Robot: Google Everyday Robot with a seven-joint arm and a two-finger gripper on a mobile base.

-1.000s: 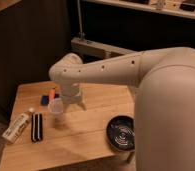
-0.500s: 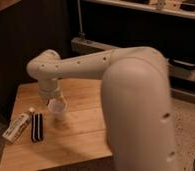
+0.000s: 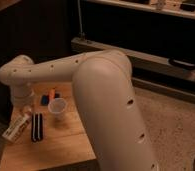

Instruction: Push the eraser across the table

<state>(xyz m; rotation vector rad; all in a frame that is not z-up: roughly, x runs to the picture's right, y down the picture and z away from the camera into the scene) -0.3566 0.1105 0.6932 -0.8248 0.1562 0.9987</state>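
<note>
The eraser (image 3: 37,127), a black oblong block with pale lengthwise stripes, lies flat near the left edge of the light wooden table (image 3: 56,146), its long side running front to back. My white arm reaches in from the right and bends down at the far left. The gripper (image 3: 26,106) hangs at the arm's end well above the table, behind and slightly left of the eraser's far end and over the top of the white tube. It does not touch the eraser.
A white labelled tube (image 3: 17,128) lies beside the eraser on its left. A white paper cup (image 3: 57,107) stands to its right. A small blue block (image 3: 44,100) and an orange object (image 3: 52,93) lie behind. My thick arm segment (image 3: 111,110) covers the table's right side.
My arm has swung further left and nearer the camera, now hiding the table's right part. The gripper moved from over the cup to behind the eraser and tube. The eraser has not moved.
</note>
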